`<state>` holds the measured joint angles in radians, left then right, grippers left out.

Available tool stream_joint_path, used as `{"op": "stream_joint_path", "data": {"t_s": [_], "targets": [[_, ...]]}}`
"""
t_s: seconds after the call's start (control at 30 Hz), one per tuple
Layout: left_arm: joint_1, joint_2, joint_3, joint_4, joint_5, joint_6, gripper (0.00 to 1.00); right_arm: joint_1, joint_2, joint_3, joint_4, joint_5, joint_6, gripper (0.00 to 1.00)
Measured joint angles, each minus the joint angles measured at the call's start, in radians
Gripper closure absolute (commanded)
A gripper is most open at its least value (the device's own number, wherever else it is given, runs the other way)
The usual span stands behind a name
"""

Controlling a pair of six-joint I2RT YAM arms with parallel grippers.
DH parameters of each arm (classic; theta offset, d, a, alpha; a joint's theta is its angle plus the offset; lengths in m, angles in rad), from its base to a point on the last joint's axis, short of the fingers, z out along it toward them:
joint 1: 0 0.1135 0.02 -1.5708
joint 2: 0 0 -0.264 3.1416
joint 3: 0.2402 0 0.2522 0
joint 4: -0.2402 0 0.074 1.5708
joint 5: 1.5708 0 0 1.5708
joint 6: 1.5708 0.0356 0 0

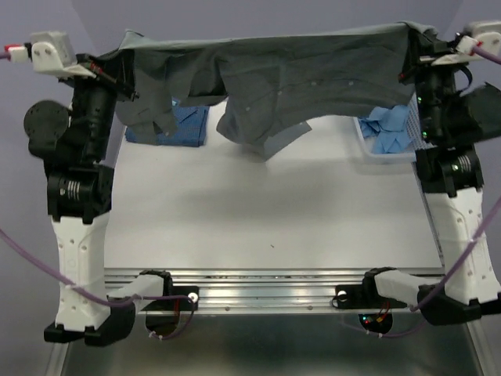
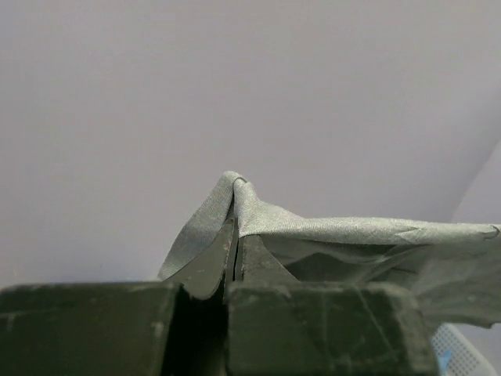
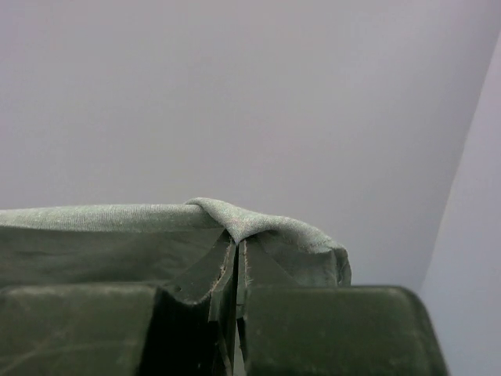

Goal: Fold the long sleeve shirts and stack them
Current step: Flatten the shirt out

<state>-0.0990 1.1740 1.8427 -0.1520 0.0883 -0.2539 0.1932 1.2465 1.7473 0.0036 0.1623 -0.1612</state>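
A dark grey long sleeve shirt point(image 1: 297, 78) hangs stretched in the air across the back of the table, held between both arms. My left gripper point(image 1: 117, 63) is shut on its left end, my right gripper point(image 1: 415, 59) shut on its right end. In the left wrist view the gripper point(image 2: 235, 235) pinches a fold of the grey cloth point(image 2: 344, 231). The right wrist view has the gripper point(image 3: 237, 247) pinching the grey cloth point(image 3: 117, 219) too. A folded dark blue shirt point(image 1: 184, 125) lies on the table at the back left, partly hidden. Light blue shirts point(image 1: 391, 129) lie in the basket.
A white slatted basket point(image 1: 372, 153) stands at the back right, under the right arm. The white table point(image 1: 266, 219) stretches below the hanging shirt. A metal rail point(image 1: 266, 286) with the arm bases runs along the near edge.
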Motion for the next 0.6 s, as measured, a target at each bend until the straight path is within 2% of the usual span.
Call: {"op": "stream_joint_path", "data": {"t_s": [0.17,0.37,0.47,0.6], "targets": [[0.000,-0.202,-0.190,0.077,-0.006,-0.003,1.00,0.000,-0.198,-0.100,-0.015,-0.101,0.003,0.98],[0.002,-0.273,-0.298,0.073,-0.051,-0.012,1.00,0.000,-0.307,-0.224,-0.110,-0.168,0.038,0.98],[0.003,-0.245,-0.319,0.055,-0.080,-0.020,1.00,-0.002,-0.268,-0.243,-0.142,-0.166,0.054,0.99],[0.003,-0.062,-0.253,0.040,-0.127,-0.023,1.00,-0.002,-0.071,-0.195,-0.141,-0.102,0.055,0.99]]}}
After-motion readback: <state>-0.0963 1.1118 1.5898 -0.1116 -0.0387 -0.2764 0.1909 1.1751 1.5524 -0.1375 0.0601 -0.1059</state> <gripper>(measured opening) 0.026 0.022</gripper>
